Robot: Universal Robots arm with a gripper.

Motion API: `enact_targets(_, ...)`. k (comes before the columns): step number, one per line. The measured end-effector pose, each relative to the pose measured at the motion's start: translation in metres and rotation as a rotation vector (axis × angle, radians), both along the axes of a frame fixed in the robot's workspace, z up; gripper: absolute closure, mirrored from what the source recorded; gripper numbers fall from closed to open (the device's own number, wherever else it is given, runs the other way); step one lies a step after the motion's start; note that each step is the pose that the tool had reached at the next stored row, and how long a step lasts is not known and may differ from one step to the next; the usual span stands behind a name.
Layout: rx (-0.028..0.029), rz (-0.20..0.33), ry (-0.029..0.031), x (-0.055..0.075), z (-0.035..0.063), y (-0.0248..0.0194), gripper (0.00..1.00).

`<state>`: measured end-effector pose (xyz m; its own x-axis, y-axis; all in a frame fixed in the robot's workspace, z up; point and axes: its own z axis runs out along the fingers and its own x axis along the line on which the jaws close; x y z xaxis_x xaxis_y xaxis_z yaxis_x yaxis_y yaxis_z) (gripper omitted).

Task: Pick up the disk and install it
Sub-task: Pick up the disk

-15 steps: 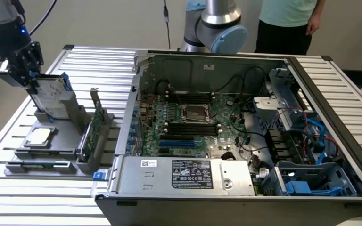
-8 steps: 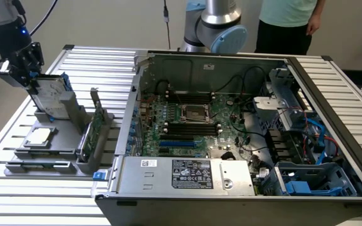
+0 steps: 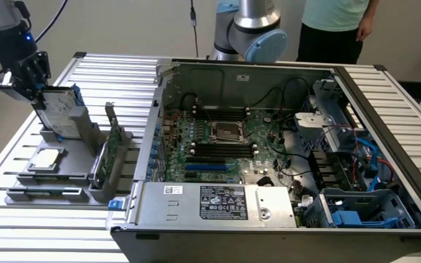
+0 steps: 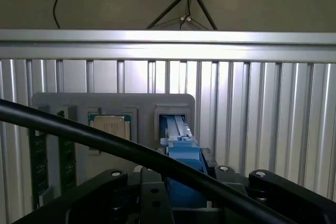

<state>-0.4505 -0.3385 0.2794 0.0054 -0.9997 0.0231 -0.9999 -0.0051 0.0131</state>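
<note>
The end effector (image 3: 37, 92) sits at the top end of the disk (image 3: 58, 112), which stands on edge in a slot of the grey holder (image 3: 79, 129) on the tabletop (image 3: 123, 71), at the exterior view's left, well apart from the open computer case (image 3: 247, 66). I cannot tell whether it has clamped on the disk or only straddles it.

I'd judge the disk stiff and fairly heavy for its size: a metal body that won't flex but wouldn't forgive a knock or a drop. Its bare metal faces look slick. The blue plastic rails along its edges seem the safer place to take hold, gripped squarely so it slides straight out of the slot without twisting.

From the exterior view you get the whole layout: the disk's labelled face, the processor chip (image 3: 44, 159) and green card (image 3: 101, 159) on the same holder, and a person (image 3: 335, 22) behind the case. The wrist view looks down the disk's blue edge (image 4: 184, 148) into its slot, and a black cable (image 4: 79, 129) crosses in front.
</note>
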Motion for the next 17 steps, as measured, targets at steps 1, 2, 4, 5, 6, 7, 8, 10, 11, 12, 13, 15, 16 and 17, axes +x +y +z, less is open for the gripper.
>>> enact_targets(1,-0.0019,0.0,-0.0001,0.0,-0.0002,0.0,0.61)
enact_targets(2,-0.004,0.0,0.0,0.0,-0.0003,0.0,0.61)
enact_targets(4,-0.0085,0.0,0.0001,0.0,-0.0005,0.0,0.61)
enact_targets(5,-0.0102,0.0,0.0001,0.0,-0.0006,0.0,0.61)
enact_targets(6,-0.0116,0.0,0.0,0.0,-0.0006,-0.0001,0.61)
enact_targets(7,-0.0125,0.0,0.0001,0.0,-0.0007,0.0,0.61)
enact_targets(8,-0.0132,0.0,-0.0001,0.0,-0.0008,0.0,0.61)
enact_targets(10,-0.0146,0.0,0.0,0.0,-0.0007,0.0,0.61)
enact_targets(11,-0.0151,0.0,0.0,0.0,-0.0008,0.0,0.61)
enact_targets(12,-0.0155,0.0,0.0,0.0,-0.0008,0.0,0.61)
enact_targets(13,-0.016,0.0,0.0,0.0,-0.0008,0.0,0.61)
enact_targets(15,-0.0174,0.0,0.0001,0.0,-0.0008,0.0,0.63)
enact_targets(16,-0.0183,0.0,0.0001,0.0,-0.0008,0.0,0.63)
enact_targets(17,-0.0197,0.0,0.0,0.0,-0.0008,0.0001,0.68)
